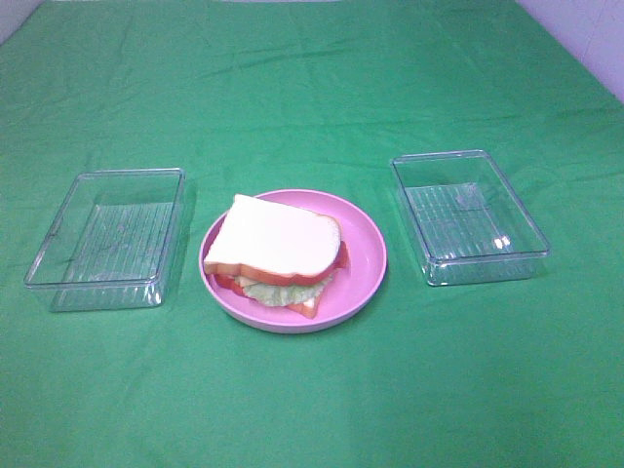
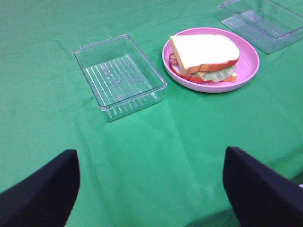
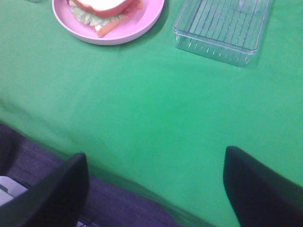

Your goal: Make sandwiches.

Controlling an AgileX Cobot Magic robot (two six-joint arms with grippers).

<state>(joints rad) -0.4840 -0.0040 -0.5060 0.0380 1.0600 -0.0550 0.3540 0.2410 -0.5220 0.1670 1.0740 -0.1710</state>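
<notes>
Hanging over the near edge of the table (image 1: 312, 409), both grippers have their jaws spread wide and hold nothing. In the left wrist view the left gripper (image 2: 151, 189) shows as two dark fingers (image 2: 40, 191) at the lower corners of the frame, with only green cloth between them. In the right wrist view the right gripper (image 3: 154, 187) shows the same way, its dark fingers (image 3: 258, 182) low in the frame, over the cloth's edge, with a dark strip beyond the table showing at the lower left. Neither gripper appears in the high exterior view.

Farther in, at the centre of the exterior view, a round pink plate (image 1: 366, 258) sits on the green cloth. On it lies the sandwich (image 1: 278, 252), stacked whole: a white bread slice with an orange-brown crust on top, tilted a little, reddish strips and pale green lettuce showing at its near edge, and a second slice underneath. The stack lies toward the left part of the plate, leaving bare pink rim at the right.

A clear plastic tray (image 1: 107, 239) stands left of the plate, just beside it and not touching. A second clear tray (image 1: 468, 216) stands to the right, set a little farther back and apart from the plate. Both trays have ribbed floors.
</notes>
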